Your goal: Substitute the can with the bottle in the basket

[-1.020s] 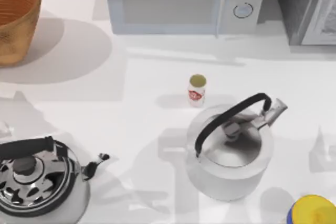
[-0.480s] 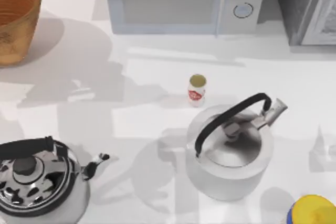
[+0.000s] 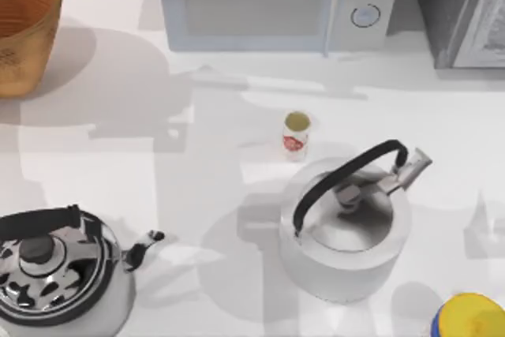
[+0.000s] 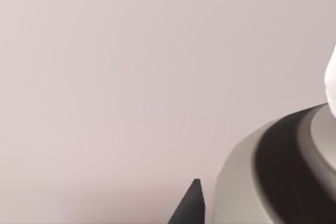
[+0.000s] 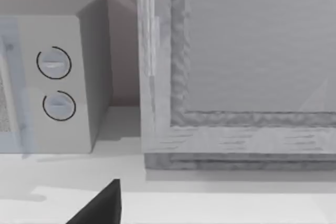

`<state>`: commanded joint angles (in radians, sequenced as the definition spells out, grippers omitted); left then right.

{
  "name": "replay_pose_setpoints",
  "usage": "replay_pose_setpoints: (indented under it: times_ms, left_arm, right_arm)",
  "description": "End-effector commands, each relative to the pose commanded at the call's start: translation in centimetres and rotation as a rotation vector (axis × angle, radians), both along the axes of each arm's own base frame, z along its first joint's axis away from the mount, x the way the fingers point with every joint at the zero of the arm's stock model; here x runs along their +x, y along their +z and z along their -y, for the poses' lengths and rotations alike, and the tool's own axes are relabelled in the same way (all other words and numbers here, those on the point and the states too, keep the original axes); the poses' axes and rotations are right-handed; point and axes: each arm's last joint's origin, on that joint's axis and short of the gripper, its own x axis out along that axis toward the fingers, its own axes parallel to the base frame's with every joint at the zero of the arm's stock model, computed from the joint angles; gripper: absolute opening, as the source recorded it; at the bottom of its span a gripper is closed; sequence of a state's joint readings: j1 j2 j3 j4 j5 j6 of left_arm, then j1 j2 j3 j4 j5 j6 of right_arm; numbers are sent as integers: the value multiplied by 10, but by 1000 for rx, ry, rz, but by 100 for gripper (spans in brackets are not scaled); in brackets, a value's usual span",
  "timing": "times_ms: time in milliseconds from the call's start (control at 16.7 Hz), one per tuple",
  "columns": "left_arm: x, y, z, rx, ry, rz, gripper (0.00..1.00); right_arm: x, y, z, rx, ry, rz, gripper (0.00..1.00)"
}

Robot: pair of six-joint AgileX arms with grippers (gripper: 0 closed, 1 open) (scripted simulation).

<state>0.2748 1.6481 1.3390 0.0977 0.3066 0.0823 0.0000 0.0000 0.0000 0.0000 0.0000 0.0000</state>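
top view: the can (image 3: 296,136) stands mid-table beside a white kettle (image 3: 347,226), well apart from the basket (image 3: 24,29) at far left. we cannot tell our grippers' state. swap seems unstarted; finding the bottle comes next.

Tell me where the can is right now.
In the top view the can stands upright on the table near centre, just behind the white kettle, before the microwave.

I count two kettles on the table, a chrome one (image 3: 55,270) and a white one (image 3: 347,230). There is one can (image 3: 296,136), one basket (image 3: 24,29), one microwave (image 3: 276,1), and one yellow-and-blue object (image 3: 471,317) at the edge.
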Motion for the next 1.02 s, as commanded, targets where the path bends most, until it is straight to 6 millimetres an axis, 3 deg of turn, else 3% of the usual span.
replay_pose_setpoints:
  times_ms: [240, 780, 1020]
  left_arm:
    - [2, -4, -2, 0, 4, -7, 0]
    - [44, -44, 0, -1, 2, -4, 0]
    - [46, -45, 1, 0, 0, 0, 0]
  right_arm:
    - [0, 0, 0, 0, 0, 0, 100]
    - [0, 0, 0, 0, 0, 0, 100]
    - [0, 0, 0, 0, 0, 0, 100]
